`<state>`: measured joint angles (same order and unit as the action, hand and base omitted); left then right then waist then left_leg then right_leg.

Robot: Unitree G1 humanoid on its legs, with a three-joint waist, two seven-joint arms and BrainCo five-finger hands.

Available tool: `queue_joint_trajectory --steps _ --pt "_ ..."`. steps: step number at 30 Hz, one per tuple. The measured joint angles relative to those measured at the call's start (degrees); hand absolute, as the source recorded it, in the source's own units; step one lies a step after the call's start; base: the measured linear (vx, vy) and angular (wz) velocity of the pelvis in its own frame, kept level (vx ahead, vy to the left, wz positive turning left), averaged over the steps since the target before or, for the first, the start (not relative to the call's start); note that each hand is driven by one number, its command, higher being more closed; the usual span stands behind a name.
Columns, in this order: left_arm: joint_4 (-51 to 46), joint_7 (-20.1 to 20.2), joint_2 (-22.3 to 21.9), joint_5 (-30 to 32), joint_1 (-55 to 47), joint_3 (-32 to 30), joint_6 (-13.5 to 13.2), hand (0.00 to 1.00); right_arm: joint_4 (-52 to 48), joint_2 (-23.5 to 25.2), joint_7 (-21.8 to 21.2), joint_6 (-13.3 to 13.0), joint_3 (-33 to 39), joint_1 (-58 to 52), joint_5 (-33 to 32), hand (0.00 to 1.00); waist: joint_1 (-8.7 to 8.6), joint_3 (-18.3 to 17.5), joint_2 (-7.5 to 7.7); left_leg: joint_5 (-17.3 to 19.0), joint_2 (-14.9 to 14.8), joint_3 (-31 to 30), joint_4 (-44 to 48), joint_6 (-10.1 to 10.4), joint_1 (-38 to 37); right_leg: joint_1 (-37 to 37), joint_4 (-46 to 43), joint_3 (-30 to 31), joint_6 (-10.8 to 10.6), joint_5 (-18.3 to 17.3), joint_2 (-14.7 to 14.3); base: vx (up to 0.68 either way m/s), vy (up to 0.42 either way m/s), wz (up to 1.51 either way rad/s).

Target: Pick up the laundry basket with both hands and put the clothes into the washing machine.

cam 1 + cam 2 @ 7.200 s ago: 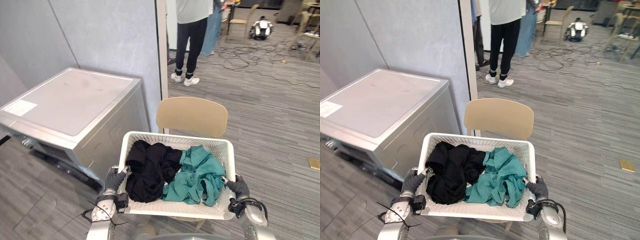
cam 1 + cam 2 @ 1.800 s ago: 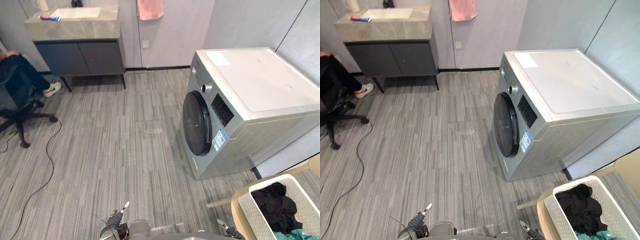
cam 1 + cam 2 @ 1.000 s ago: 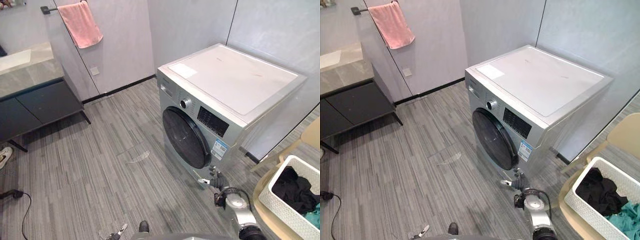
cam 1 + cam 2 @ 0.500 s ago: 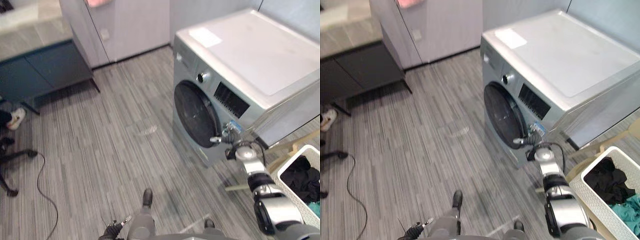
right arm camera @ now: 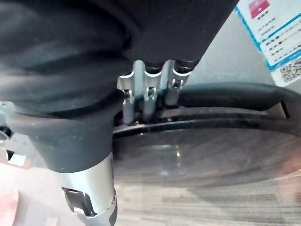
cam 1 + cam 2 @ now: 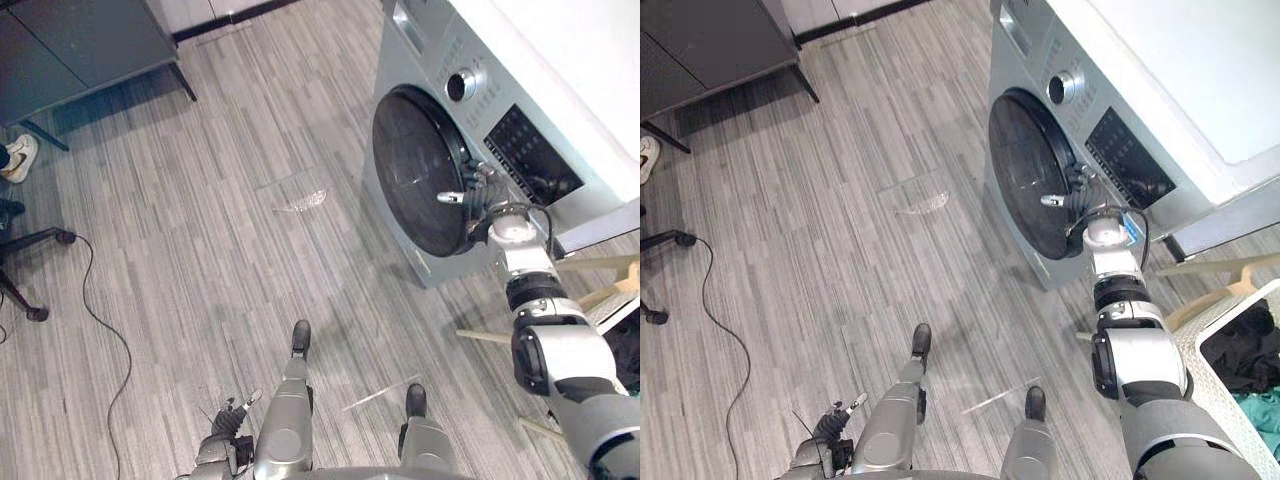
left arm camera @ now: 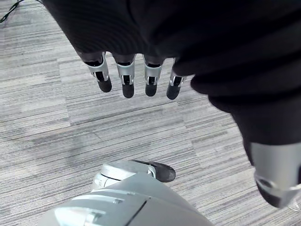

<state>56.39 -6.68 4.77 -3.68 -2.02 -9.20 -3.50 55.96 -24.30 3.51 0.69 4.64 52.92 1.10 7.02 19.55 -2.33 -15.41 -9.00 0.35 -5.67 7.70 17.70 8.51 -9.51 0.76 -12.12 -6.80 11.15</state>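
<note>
**Door-opening stage.** The right hand [image 6: 487, 200] is set against the edge of the round dark glass door [image 6: 420, 170] of the silver-grey front-loading washing machine [image 6: 1110, 60]. The door is shown shut, and whether its edge is gripped cannot be told. The left hand [image 7: 150, 42] is hung low over the striped grey floor [image 6: 200, 200], its fingers [image 7: 128, 80] straight and empty. The white perforated laundry basket [image 6: 1230, 316], holding black and teal clothes [image 6: 1252, 352], is seen beside the machine, apart from both hands. Risk: a shallow hold may slip off the edge, so that the door is not unlatched.

Right hand [image 5: 149, 89] fingertips hidden behind door rim [image 5: 235, 123] — basket [image 6: 1218, 392] cut off.
</note>
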Motion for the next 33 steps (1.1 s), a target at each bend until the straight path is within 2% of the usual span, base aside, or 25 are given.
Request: queue_joint_trajectory --steps 6,11,14,15,17,18,20,24,25,26,28,29,30,31,33 --pt "-2.33 -0.82 -0.67 -1.10 1.10 0.22 -0.25 0.00 0.07 -3.91 0.19 0.43 -0.35 3.63 -0.09 0.00 -0.05 1.62 -0.34 0.00 0.31 1.85 0.14 0.01 3.90 3.68 -1.36 -1.52 -0.93 0.23 0.98 -0.09 0.016 0.12" --pt "-3.09 -1.25 -1.04 -2.57 1.99 1.02 -0.86 0.00 1.83 -7.97 2.48 0.37 -4.74 8.55 -0.02 0.00 0.36 2.97 -0.95 0.07 1.23 2.07 0.16 0.10 7.54 7.17 -2.51 -2.44 -1.63 0.25 2.01 -0.05 0.018 0.12" --pt "-3.84 -2.08 -0.58 -3.20 3.77 2.88 -0.91 0.00 4.13 -9.36 4.17 -0.23 -6.41 11.25 -0.07 0.00 1.08 3.70 -1.00 0.71 1.75 2.77 0.23 1.27 10.30 9.15 -1.81 -3.56 -1.71 0.45 2.91 -0.01 0.003 0.11" --pt "-4.14 -2.25 -0.77 -3.61 3.77 2.84 -0.98 0.00 4.13 -9.36 4.32 -0.28 -7.10 11.20 -0.14 0.00 1.54 3.93 -1.05 0.16 1.66 2.49 0.22 0.53 10.28 9.34 -2.27 -3.53 -1.92 0.50 2.56 0.03 -0.009 0.03" --pt "-4.22 -2.53 -0.56 -4.72 4.00 2.85 -1.44 0.00 3.71 -8.34 4.42 -1.11 -9.32 10.60 -1.43 0.00 1.27 4.11 -0.82 -1.17 2.00 2.02 0.22 -0.83 10.67 9.50 -2.64 -3.67 -2.20 0.58 3.09 0.06 -0.028 -0.02" --pt "-4.11 -2.64 -0.36 -4.73 4.47 2.85 -1.42 0.00 2.88 -6.85 4.26 -2.04 -10.60 10.10 -1.68 0.00 0.91 4.14 -0.61 -2.19 2.05 1.70 0.23 -1.52 10.54 9.37 -2.63 -3.64 -2.22 0.59 3.05 0.06 -0.015 -0.02" --pt "-4.10 -3.38 -0.60 -4.76 5.78 3.10 -1.48 0.00 2.14 -4.62 4.62 -2.49 -11.42 9.44 -2.99 0.00 0.82 4.14 -0.61 -2.24 2.08 1.28 0.23 -1.58 10.40 9.31 -2.66 -3.69 -2.23 0.56 2.81 0.04 -0.029 -0.06" --pt "-4.00 -3.81 -2.20 -5.20 7.91 3.60 -2.11 0.00 -4.09 3.79 6.54 -2.31 -12.35 2.52 -5.99 0.00 1.44 4.14 -0.62 -2.19 1.88 -0.25 0.23 -1.63 9.37 9.00 -4.70 -3.93 -1.85 -1.24 2.27 0.04 -0.076 0.05" --pt "-3.98 -4.18 -2.44 -5.75 8.20 3.52 -2.11 0.00 -6.53 7.72 6.39 -1.72 -16.35 -1.32 -7.85 0.00 1.73 4.11 -0.49 -2.25 1.81 -1.24 0.24 -1.55 9.00 8.62 -5.53 -4.35 -1.47 -2.07 2.02 0.06 -0.095 0.15" --pt "-3.98 -4.35 -2.46 -5.80 8.23 3.49 -2.11 0.00 -6.98 8.58 6.31 -1.65 -17.16 -2.00 -7.92 0.00 1.77 4.11 -0.48 -2.30 1.81 -1.46 0.23 -1.47 8.98 8.57 -5.65 -4.44 -1.47 -2.24 1.98 0.08 -0.105 0.17" --pt "-3.91 -5.02 -2.59 -5.86 8.32 2.43 -2.00 0.00 -10.73 15.61 5.88 -1.37 -23.84 -6.72 -8.82 0.00 1.94 4.19 -0.35 -2.94 1.73 -2.69 0.25 -1.09 8.40 7.77 -6.57 -5.46 -1.05 -3.28 1.78 0.11 -0.117 0.16" --pt "-3.91 -5.05 -2.64 -5.86 8.35 2.10 -1.93 0.00 -11.88 17.38 5.29 -1.36 -25.23 -7.73 -8.93 0.00 2.06 4.28 -0.19 -3.08 1.68 -2.87 0.25 -1.01 7.99 7.37 -6.57 -5.57 -1.05 -3.28 1.72 0.11 -0.097 0.11" --pt "-3.91 -5.16 -2.67 -5.83 8.45 1.76 -1.87 0.00 -13.89 19.77 4.62 -1.41 -26.72 -9.23 -8.77 0.00 2.17 4.47 0.18 -3.14 1.67 -3.02 0.26 -1.06 7.23 6.53 -6.49 -5.64 -1.04 -3.28 1.68 0.12 -0.070 0.11" --pt "-3.81 -6.04 -2.68 -5.72 8.89 1.61 -1.44 0.00 -17.39 22.56 3.70 -1.99 -27.93 -11.57 -8.98 0.00 3.04 4.63 0.80 -3.13 1.74 -3.29 0.26 -1.04 5.75 4.80 -6.28 -5.86 -1.02 -3.28 1.65 0.11 -0.060 0.14" --pt "-3.51 -6.20 -2.63 -5.60 9.25 1.12 -1.17 0.00 -18.65 23.04 3.69 -2.41 -27.83 -12.24 -9.20 0.00 3.12 4.49 1.26 -3.11 1.82 -3.48 0.26 -1.02 5.27 4.33 -6.17 -6.15 -1.01 -3.28 1.65 0.05 -0.034 0.15"
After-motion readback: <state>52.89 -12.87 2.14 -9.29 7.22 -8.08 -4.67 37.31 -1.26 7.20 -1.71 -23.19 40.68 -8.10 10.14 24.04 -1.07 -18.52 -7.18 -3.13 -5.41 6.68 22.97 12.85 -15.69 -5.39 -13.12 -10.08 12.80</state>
